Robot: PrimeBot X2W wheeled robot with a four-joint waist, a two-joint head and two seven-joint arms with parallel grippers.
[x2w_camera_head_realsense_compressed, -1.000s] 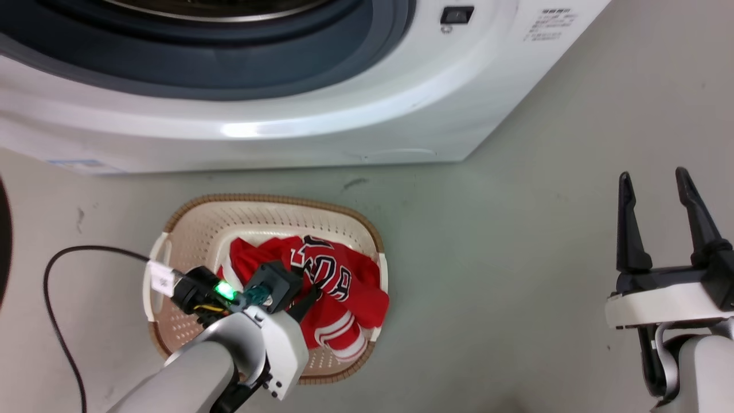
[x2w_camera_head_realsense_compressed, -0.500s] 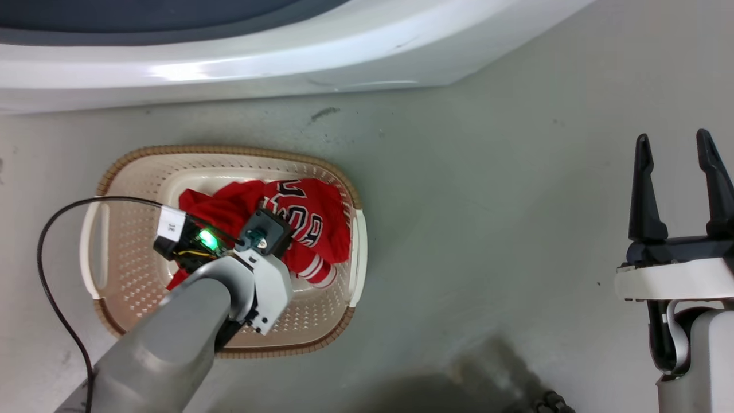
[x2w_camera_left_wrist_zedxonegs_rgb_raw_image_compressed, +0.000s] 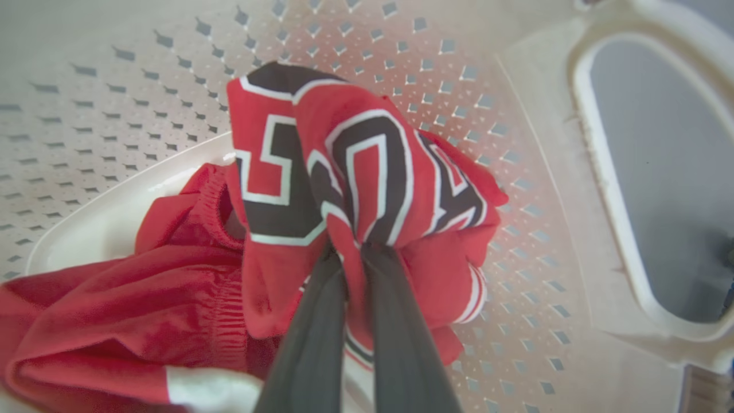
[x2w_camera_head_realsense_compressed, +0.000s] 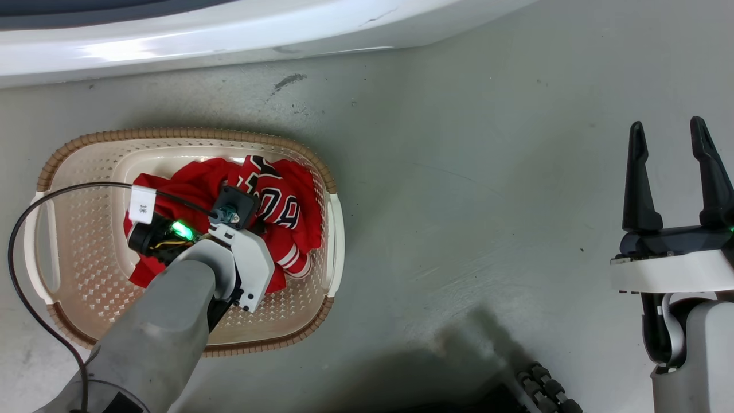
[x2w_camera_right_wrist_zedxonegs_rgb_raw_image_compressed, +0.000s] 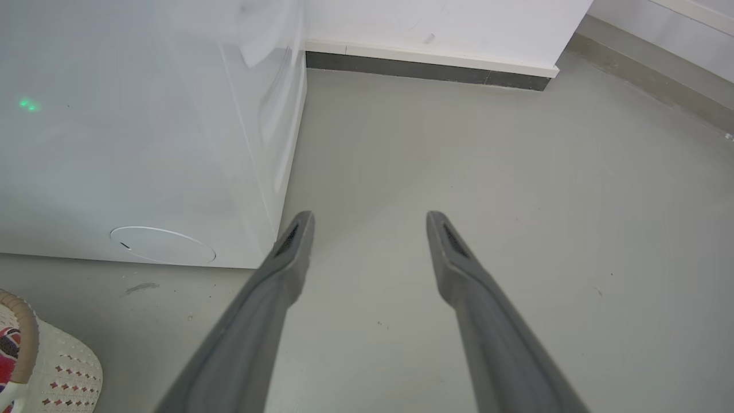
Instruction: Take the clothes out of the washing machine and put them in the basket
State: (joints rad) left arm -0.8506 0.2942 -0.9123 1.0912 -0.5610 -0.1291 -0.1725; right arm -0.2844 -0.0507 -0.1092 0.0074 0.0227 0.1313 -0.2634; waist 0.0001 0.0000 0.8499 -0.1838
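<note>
The cream basket (x2w_camera_head_realsense_compressed: pixel 183 133) with a brown rim stands on the floor in front of the white washing machine (x2w_camera_head_realsense_compressed: pixel 229 40). Red clothes (x2w_camera_head_realsense_compressed: pixel 281 201) with dark-and-white lettering lie inside it. My left arm reaches down into the basket, and the wrist hides the fingers in the head view. In the left wrist view my left gripper (x2w_camera_left_wrist_zedxonegs_rgb_raw_image_compressed: pixel 355 252) is shut on a fold of the lettered clothes (x2w_camera_left_wrist_zedxonegs_rgb_raw_image_compressed: pixel 367 172), just above the perforated basket (x2w_camera_left_wrist_zedxonegs_rgb_raw_image_compressed: pixel 114 86) wall. More red fabric (x2w_camera_left_wrist_zedxonegs_rgb_raw_image_compressed: pixel 114 321) lies beside it. My right gripper (x2w_camera_head_realsense_compressed: pixel 667 126) hangs open and empty at the far right, fingers (x2w_camera_right_wrist_zedxonegs_rgb_raw_image_compressed: pixel 287 252) spread over bare floor.
A black cable (x2w_camera_head_realsense_compressed: pixel 17 287) loops over the basket's left handle. A dark ribbed part (x2w_camera_head_realsense_compressed: pixel 545 390) sits at the bottom edge. The right wrist view shows the machine's side (x2w_camera_right_wrist_zedxonegs_rgb_raw_image_compressed: pixel 143 143), a dark baseboard (x2w_camera_right_wrist_zedxonegs_rgb_raw_image_compressed: pixel 424 69), and the basket's corner (x2w_camera_right_wrist_zedxonegs_rgb_raw_image_compressed: pixel 26 338). Grey floor spreads between basket and right arm.
The camera has tipped down and turned, so the machine slid up toward the top edge of the picture. My left gripper has gone lower into the basket with the clothes. The right gripper has also gone lower.
</note>
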